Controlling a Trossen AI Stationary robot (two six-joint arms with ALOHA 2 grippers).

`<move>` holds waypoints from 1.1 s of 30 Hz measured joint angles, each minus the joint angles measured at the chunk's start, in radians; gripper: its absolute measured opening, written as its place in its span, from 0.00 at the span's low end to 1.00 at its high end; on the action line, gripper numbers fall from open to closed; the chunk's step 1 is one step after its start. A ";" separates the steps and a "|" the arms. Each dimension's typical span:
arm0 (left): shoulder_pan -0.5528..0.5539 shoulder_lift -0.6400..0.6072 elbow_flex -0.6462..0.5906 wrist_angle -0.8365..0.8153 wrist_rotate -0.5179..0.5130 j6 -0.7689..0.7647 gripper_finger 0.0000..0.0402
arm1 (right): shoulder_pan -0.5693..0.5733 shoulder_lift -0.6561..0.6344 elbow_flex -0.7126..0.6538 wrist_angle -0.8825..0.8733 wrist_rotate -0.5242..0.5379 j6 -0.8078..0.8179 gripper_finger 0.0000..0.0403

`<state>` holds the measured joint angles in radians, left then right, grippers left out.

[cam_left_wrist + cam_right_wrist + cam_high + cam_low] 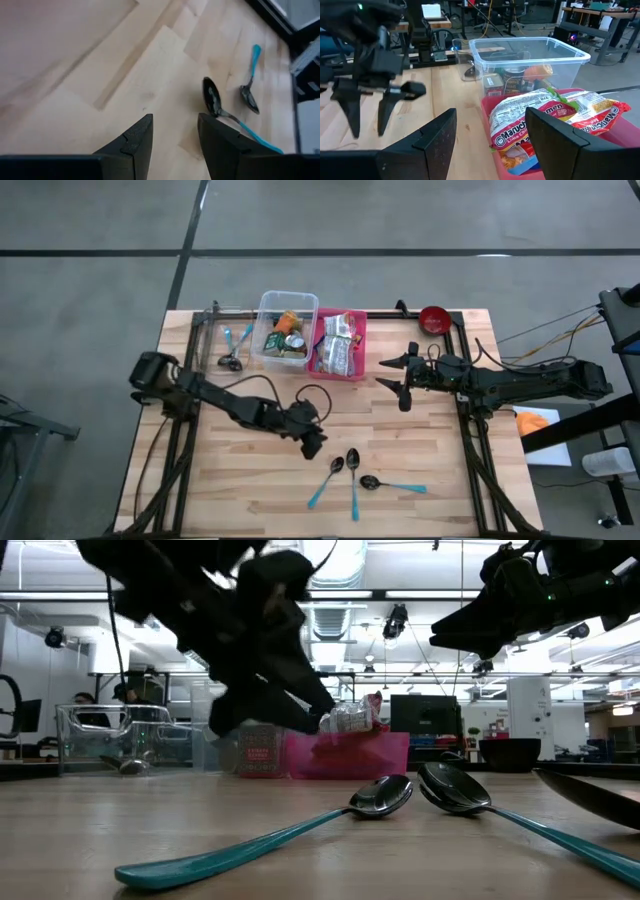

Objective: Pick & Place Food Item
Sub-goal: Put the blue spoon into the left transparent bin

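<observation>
Ramen packets point(338, 343) lie in the pink bin point(357, 370). Right gripper point(399, 376), fingers spread, hovers just beside its edge; left gripper point(312, 442), seemingly parted and empty, hangs over bare wood well below the bin.

Only thing I can actually read is "Maruchan Ramen" printed in red on the noodle packet point(555, 117) lying in the pink bin point(620, 142), just past the right arm's fingers point(436, 137). The labels on the cans and boxes in the clear tub point(530, 55) beyond it are too small to make out.
</observation>
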<state>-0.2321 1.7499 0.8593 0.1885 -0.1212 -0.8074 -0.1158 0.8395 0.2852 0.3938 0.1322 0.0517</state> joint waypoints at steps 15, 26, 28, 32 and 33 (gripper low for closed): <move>-0.003 0.282 0.124 0.221 0.198 0.149 0.39 | 0.000 0.000 0.000 0.002 0.000 -0.002 0.58; -0.008 0.334 0.169 0.227 0.253 0.212 0.39 | 0.000 0.000 0.000 0.000 -0.001 -0.001 0.58; -0.008 0.334 0.169 0.226 0.290 0.234 0.39 | 0.000 0.000 0.000 0.000 0.000 -0.002 0.58; -0.008 0.334 0.165 0.227 0.328 0.261 0.39 | 0.000 0.000 0.000 0.000 0.000 -0.001 0.58; -0.008 0.334 0.164 0.227 0.333 0.262 0.39 | 0.000 0.000 0.000 0.000 0.000 -0.002 0.58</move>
<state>-0.2405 2.0842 1.0237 0.4156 0.2118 -0.5453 -0.1158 0.8398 0.2852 0.3939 0.1318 0.0498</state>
